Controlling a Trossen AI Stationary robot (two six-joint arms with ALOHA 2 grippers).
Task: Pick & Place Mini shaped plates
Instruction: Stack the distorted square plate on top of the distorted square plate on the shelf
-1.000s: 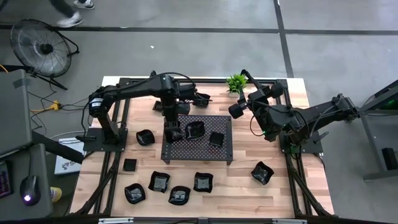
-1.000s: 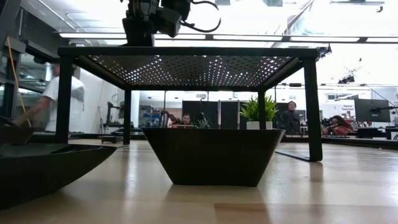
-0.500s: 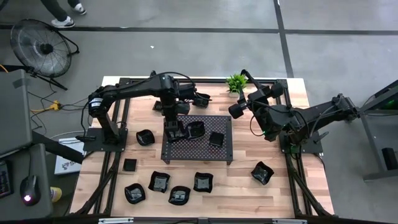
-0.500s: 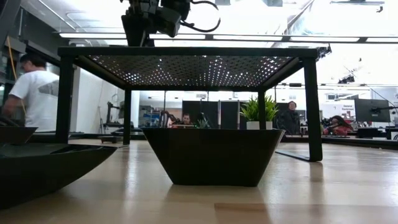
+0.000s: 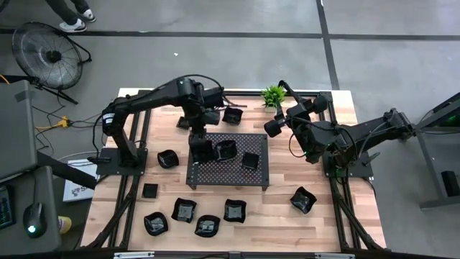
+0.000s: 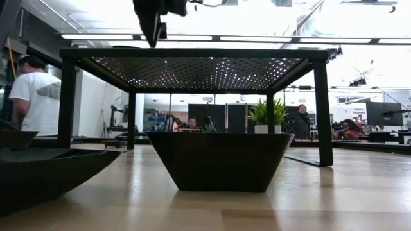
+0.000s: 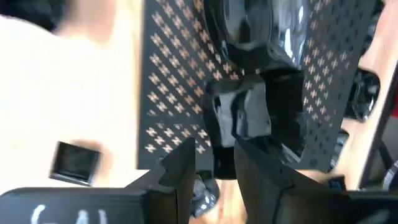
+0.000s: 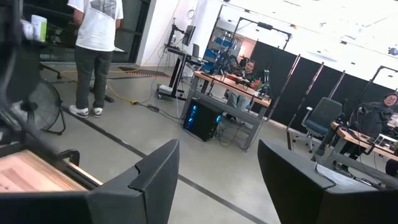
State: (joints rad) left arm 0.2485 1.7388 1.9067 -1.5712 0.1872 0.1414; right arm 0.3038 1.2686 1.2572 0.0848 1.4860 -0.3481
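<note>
Three mini shaped plates lie on the black perforated tray (image 5: 215, 173): a left plate (image 5: 205, 154), a middle one (image 5: 226, 150) and a square one (image 5: 250, 160). My left gripper (image 5: 199, 142) hovers just above the left plate, open and holding nothing. The left wrist view shows that plate (image 7: 244, 118) lying on the tray beyond the spread fingers (image 7: 180, 168). In the low view the left gripper (image 6: 156, 40) hangs just above the tray top. Several more plates lie on the wood, such as one (image 5: 184, 210) near the front. My right gripper (image 5: 274, 126) waits open beside the tray's far right corner.
A small green plant (image 5: 272, 95) stands at the table's far edge, with another plate (image 5: 231, 115) to its left. One plate (image 5: 302, 199) lies front right and two (image 5: 167, 158) (image 5: 149, 191) left of the tray. A person (image 6: 38, 96) stands beyond the table.
My left gripper has opened, let go of the plate on the tray's left part and lifted off it, with the wrist drawn back. The right arm has not moved.
</note>
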